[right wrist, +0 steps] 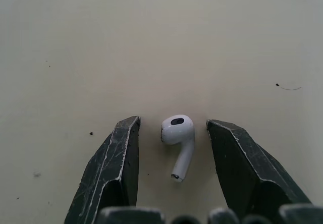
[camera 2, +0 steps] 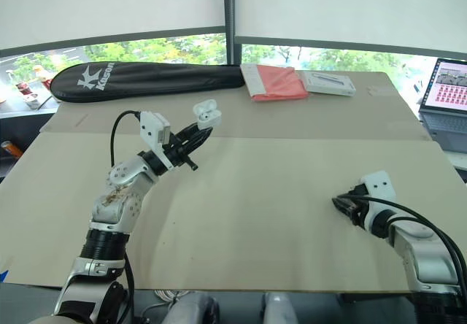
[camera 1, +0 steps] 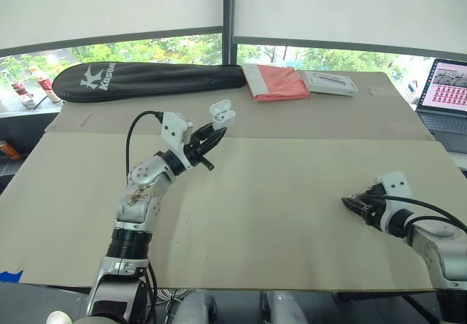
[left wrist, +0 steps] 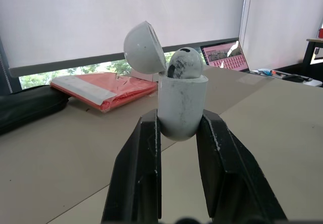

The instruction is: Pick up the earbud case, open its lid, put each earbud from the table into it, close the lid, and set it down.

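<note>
The left gripper (camera 1: pixel 211 136) pinches the white rounded earbud case (left wrist: pixel 181 103), its lid (left wrist: pixel 144 47) open. The right gripper (camera 1: pixel 354 205) stands spread around a white earbud (right wrist: pixel 177 130), apparently not touching it.

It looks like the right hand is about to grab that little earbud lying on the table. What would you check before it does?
1. Loose earbud lies between the right jaws: ok.
2. Right jaws open, with a gap on each side of it: ok.
3. Loose earbud rests flat on the table, nothing else near it: ok.
4. Earbud case clamped between the left jaws: ok.
5. Lid swung open: ok.
6. A free slot left in the case: cannot tell; the seated earbud already in it hides the rest.
</note>
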You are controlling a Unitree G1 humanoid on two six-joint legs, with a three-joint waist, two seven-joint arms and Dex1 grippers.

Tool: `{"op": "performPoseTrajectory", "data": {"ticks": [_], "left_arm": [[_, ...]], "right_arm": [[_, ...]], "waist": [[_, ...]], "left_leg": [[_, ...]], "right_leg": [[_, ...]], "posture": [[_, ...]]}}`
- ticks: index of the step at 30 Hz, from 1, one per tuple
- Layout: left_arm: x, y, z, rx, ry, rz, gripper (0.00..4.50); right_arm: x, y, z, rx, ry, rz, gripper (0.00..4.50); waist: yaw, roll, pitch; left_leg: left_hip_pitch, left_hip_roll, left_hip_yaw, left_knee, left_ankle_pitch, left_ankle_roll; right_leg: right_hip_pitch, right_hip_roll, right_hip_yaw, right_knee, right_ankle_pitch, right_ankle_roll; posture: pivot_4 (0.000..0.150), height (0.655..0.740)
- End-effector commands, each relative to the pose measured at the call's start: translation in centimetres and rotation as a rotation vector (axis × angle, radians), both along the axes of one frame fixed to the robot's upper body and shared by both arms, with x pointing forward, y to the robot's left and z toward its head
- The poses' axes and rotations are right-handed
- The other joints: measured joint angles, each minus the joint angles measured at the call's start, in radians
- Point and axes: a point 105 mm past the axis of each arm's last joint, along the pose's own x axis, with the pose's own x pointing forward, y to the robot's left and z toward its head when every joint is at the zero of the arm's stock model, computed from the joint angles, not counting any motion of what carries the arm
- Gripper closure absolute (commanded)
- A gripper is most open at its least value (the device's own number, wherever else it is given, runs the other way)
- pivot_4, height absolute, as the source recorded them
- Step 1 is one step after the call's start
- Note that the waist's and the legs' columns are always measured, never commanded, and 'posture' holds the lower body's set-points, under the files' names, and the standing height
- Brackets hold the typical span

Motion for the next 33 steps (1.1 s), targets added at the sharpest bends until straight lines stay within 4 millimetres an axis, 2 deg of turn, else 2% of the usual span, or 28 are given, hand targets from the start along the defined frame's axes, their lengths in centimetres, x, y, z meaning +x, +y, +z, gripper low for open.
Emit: {"op": "performPoseTrajectory", "data": {"ticks": [1, 3, 4, 7, 10, 12, 14, 16, 18, 23, 33], "left_arm": [[-0.3, 0.0, 1.8, -0.009, -0.078, -0.002, 4.00], [-0.3, 0.1, 1.8, -0.007, -0.079, -0.001, 4.00], [-0.3, 0.1, 1.8, -0.007, -0.080, -0.001, 4.00], [-0.3, 0.1, 1.7, -0.005, -0.079, -0.001, 4.00], [-0.4, 0.2, 1.6, -0.001, -0.077, -0.001, 4.00], [-0.4, 0.3, 1.6, 0.000, -0.077, 0.000, 4.00], [-0.3, 0.4, 1.6, 0.000, -0.079, 0.006, 4.00], [-0.4, 0.4, 1.6, -0.004, -0.079, 0.011, 4.00], [-0.5, 0.6, 1.4, -0.010, -0.076, 0.020, 4.00], [-0.9, 1.0, 0.6, -0.015, -0.064, 0.042, 4.00], [-1.7, 1.8, 0.1, -0.026, -0.056, 0.092, 4.00]], "right_arm": [[0.4, -1.0, 0.5, 0.003, -0.020, -0.033, 3.30], [0.6, -1.0, 0.6, 0.008, -0.025, -0.025, 4.02], [0.7, -0.9, 0.6, 0.008, -0.026, -0.022, 4.19], [0.9, 0.1, 0.8, 0.038, -0.023, 0.023, 4.19], [1.1, 1.9, 1.5, 0.071, -0.020, 0.105, 4.19], [1.4, 3.7, 2.4, 0.050, -0.008, 0.220, 4.19], [1.4, 5.0, 2.9, -0.008, 0.027, 0.343, 4.19], [0.7, 5.2, 2.7, -0.145, 0.099, 0.497, 4.19], [-0.3, 4.2, 2.1, -0.309, 0.209, 0.651, 4.19], [-1.5, 1.2, 1.4, -0.510, 0.390, 0.809, 4.19], [-3.1, -6.9, 0.8, -0.800, 0.627, 0.842, 4.19]], "waist": [[-0.001, 0.000, 0.000], [-0.001, 0.000, 0.000], [-0.001, 0.000, 0.000], [-0.001, 0.000, 0.000], [-0.003, 0.000, 0.000], [-0.008, 0.000, 0.000], [-0.009, 0.000, 0.000], [-0.009, 0.000, 0.000], [-0.001, 0.000, 0.000], [0.000, -0.001, 0.000], [0.009, 0.000, 0.000]], "left_leg": [[0.000, 0.000, 0.000, 0.000, 0.000, 0.000], [0.000, 0.000, 0.000, 0.000, 0.000, 0.000], [0.000, 0.000, 0.000, 0.000, 0.000, 0.000], [0.000, 0.000, 0.000, 0.000, 0.000, 0.000], [0.000, 0.000, 0.000, 0.000, 0.000, 0.000], [0.001, 0.000, 0.000, 0.000, 0.000, 0.000], [0.001, 0.000, 0.000, 0.000, 0.000, 0.000], [0.001, 0.000, 0.000, 0.000, 0.000, 0.000], [0.000, 0.000, 0.000, 0.000, 0.000, 0.000], [0.000, 0.000, 0.000, 0.002, -0.001, 0.002], [0.001, 0.000, 0.001, 0.005, -0.002, 0.003]], "right_leg": [[0.000, 0.000, 0.000, 0.000, 0.000, 0.000], [0.000, 0.000, 0.000, 0.000, 0.000, 0.000], [0.000, 0.000, 0.000, 0.000, 0.000, 0.000], [0.000, 0.000, 0.000, 0.000, 0.000, 0.000], [0.000, 0.000, 0.000, 0.000, 0.000, 0.000], [0.000, 0.000, 0.000, 0.000, 0.000, 0.000], [0.000, 0.000, 0.000, 0.000, 0.000, 0.000], [0.000, 0.000, 0.000, 0.000, 0.000, 0.000], [0.000, 0.000, 0.000, 0.000, 0.000, 0.000], [0.001, -0.001, 0.000, -0.002, -0.001, 0.001], [0.006, -0.001, -0.001, -0.003, -0.001, 0.001]], "posture": [[0.150, 0.7400], [0.150, 0.7400], [0.150, 0.7400], [0.150, 0.7400], [0.150, 0.7400], [0.150, 0.7400], [0.150, 0.7400], [0.150, 0.7400], [0.150, 0.7400], [0.150, 0.7400], [0.150, 0.7400]]}}
